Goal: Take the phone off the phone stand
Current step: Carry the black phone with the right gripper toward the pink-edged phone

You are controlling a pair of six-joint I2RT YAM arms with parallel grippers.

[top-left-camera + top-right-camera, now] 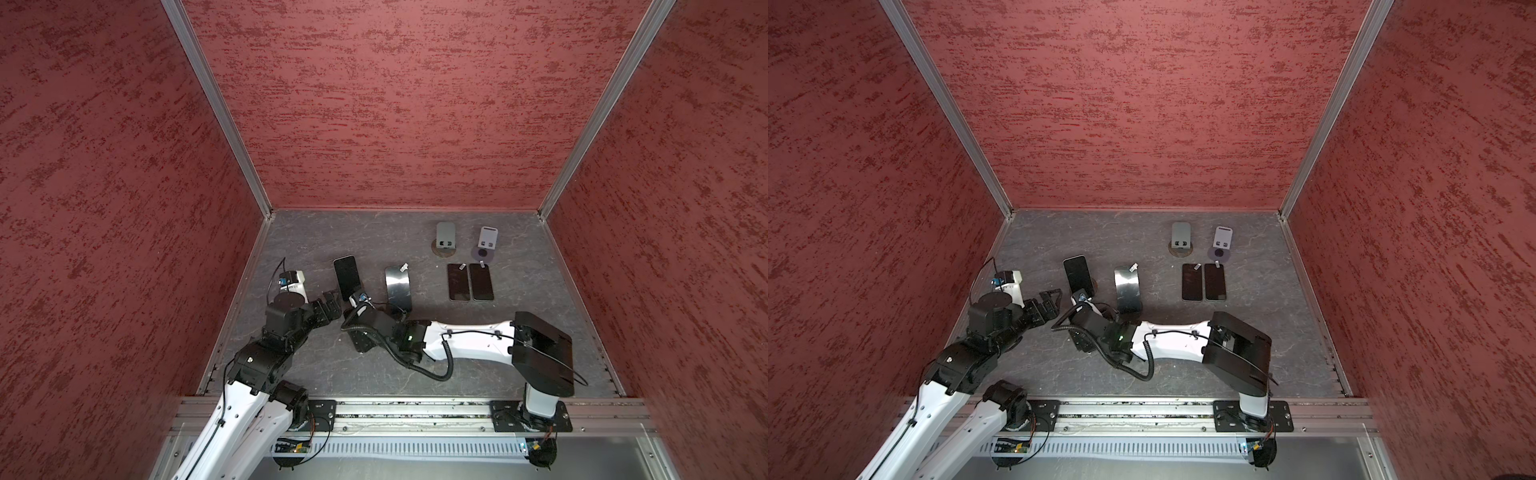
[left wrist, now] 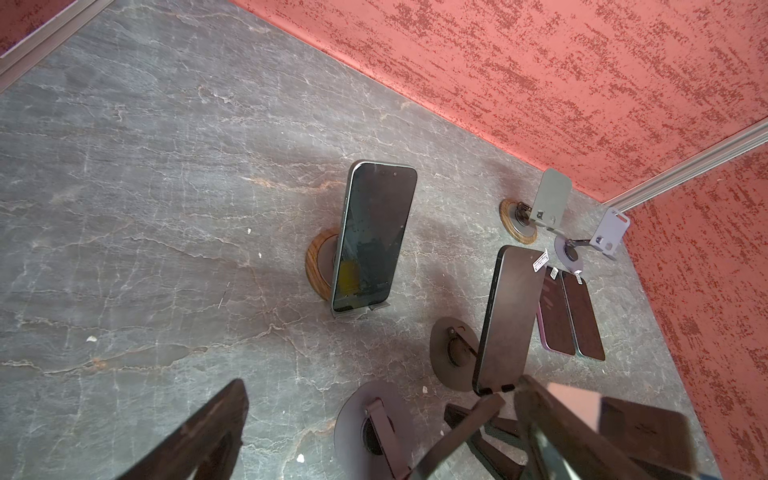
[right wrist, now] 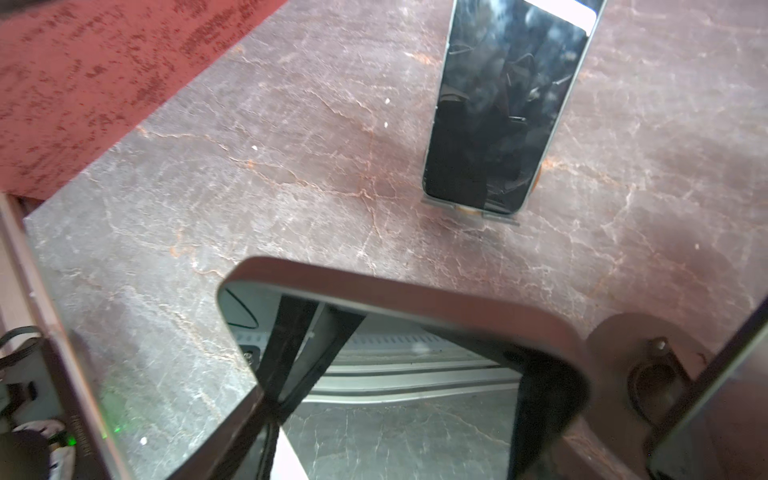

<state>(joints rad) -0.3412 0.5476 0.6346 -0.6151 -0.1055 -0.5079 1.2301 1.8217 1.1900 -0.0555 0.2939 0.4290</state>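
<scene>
Phone on stand, white sticker label, print apparently illegible

I count five phones, five stands, two of those with wooden bases, plus two robot arms.

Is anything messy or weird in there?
Nothing looks broken or spilled. A few white crumbs dot the table, and a little white sticker pokes off the top of the middle phone.
</scene>
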